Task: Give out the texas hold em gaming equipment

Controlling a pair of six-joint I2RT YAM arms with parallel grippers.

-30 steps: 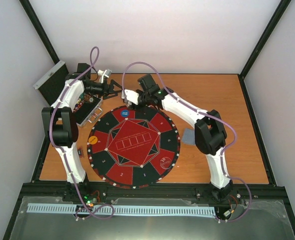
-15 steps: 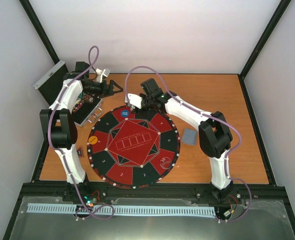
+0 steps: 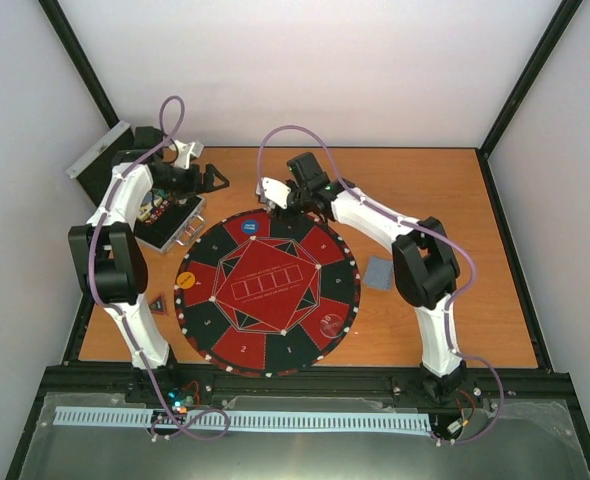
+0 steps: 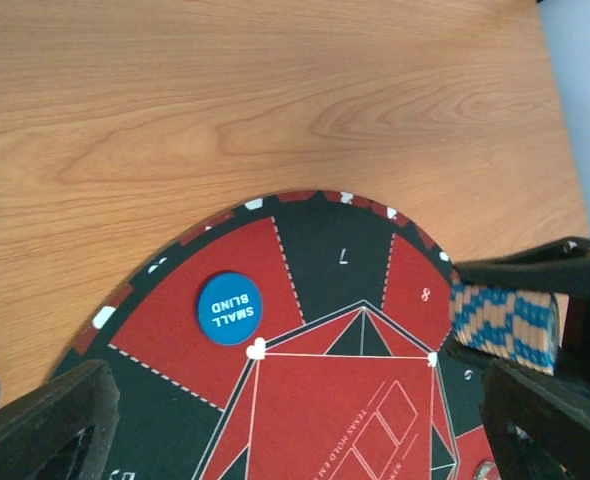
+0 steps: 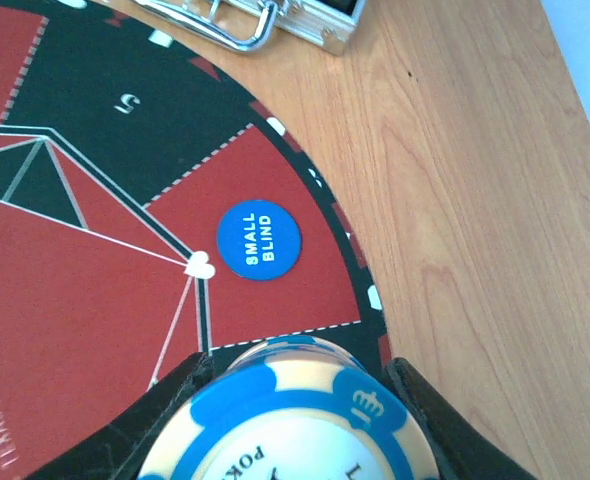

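Observation:
My right gripper [image 3: 272, 192] is shut on a stack of blue-and-cream poker chips [image 5: 297, 418] and holds it over the far edge of the round red-and-black mat [image 3: 225, 345]. The stack also shows in the left wrist view [image 4: 505, 320]. A blue "small blind" button [image 3: 250, 226] lies on the mat just beside it [image 5: 259, 240]. My left gripper [image 3: 215, 180] is open and empty, left of the stack above the wood. An orange button [image 3: 186, 281] and a clear one [image 3: 330, 323] lie on the mat. Grey-blue cards [image 3: 378, 272] lie right of the mat. A dark triangular marker [image 3: 158, 303] lies to its left.
The silver case [image 3: 170, 222] stands open at the mat's far left, under the left arm, with its handle in the right wrist view [image 5: 237, 30]. Its lid [image 3: 100, 160] leans at the back left corner. Bare wood lies behind and right of the mat.
My left gripper has drawn back to the left, away from the right gripper. My right gripper has shifted slightly right with the chip stack.

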